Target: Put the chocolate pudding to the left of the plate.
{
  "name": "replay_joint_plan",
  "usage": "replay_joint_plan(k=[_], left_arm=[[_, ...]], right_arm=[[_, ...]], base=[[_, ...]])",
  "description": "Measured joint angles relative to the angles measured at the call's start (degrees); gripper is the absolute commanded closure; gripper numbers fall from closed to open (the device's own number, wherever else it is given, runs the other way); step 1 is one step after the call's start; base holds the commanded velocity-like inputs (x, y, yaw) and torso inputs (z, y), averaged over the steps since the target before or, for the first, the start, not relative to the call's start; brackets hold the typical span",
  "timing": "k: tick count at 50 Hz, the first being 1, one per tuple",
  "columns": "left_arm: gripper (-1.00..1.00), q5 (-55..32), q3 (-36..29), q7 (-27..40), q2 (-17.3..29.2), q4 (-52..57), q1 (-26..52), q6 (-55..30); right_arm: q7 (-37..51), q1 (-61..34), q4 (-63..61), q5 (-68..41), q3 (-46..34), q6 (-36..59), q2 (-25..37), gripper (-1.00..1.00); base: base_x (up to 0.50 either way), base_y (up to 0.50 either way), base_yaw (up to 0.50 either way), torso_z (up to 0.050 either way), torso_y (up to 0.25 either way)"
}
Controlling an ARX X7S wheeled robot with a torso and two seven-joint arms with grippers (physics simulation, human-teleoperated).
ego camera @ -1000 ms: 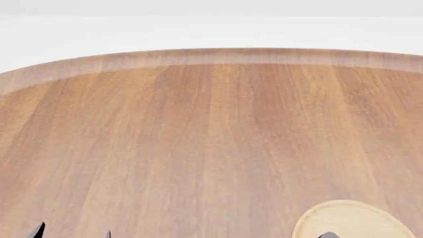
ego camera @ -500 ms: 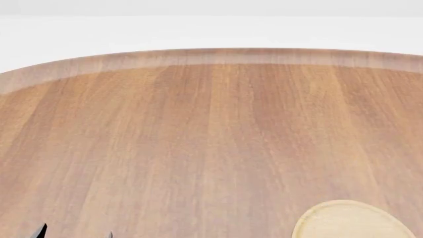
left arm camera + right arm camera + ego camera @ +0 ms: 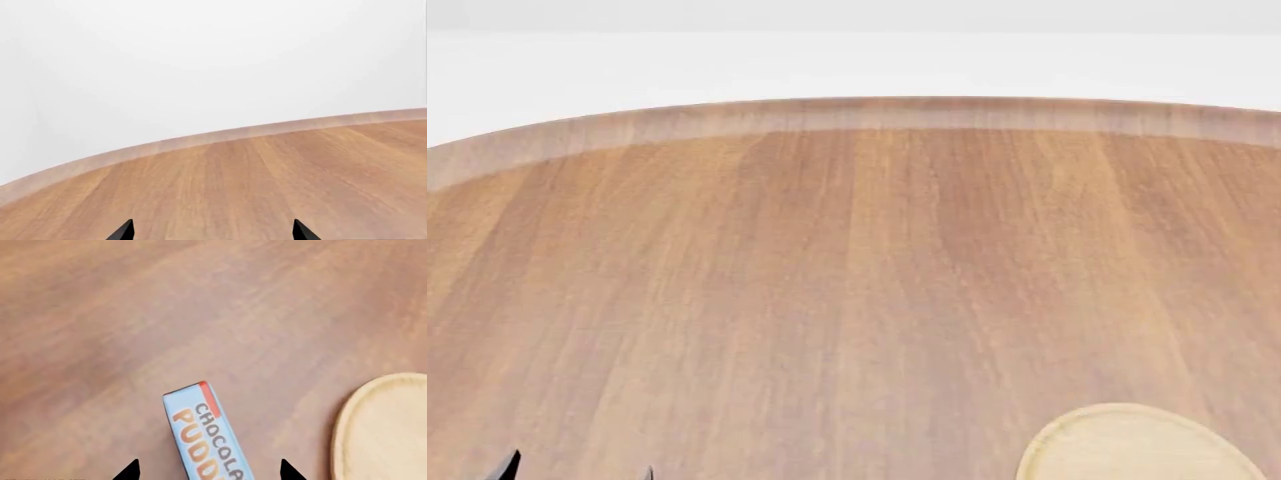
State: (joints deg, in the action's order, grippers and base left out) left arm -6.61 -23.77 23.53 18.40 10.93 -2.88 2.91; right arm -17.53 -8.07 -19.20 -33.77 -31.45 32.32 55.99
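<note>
The wooden table (image 3: pixel 854 280) fills the head view, with the plate (image 3: pixel 1141 445) cut off at its lower edge. The right gripper (image 3: pixel 208 471) shows only two parted fingertips straddling the chocolate pudding (image 3: pixel 205 440), not visibly touching it, just beside the plate; its light blue face reads "CHOCOLA", "PUDD", then the frame cuts it. The left gripper (image 3: pixel 212 231), tips apart, holds nothing.
</note>
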Motion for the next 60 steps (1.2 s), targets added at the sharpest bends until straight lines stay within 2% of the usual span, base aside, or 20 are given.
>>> replay_joint_plan(k=[60], left_arm=[[-1.00,0.18,-1.39,0.71,0.52,-0.38,0.31,0.40]], right_arm=[[-2.34,-0.91,10.58,3.79,-2.42,-4.56,-4.67,-1.00]], base=[[0.00,0.00,0.00,0.000,0.000]])
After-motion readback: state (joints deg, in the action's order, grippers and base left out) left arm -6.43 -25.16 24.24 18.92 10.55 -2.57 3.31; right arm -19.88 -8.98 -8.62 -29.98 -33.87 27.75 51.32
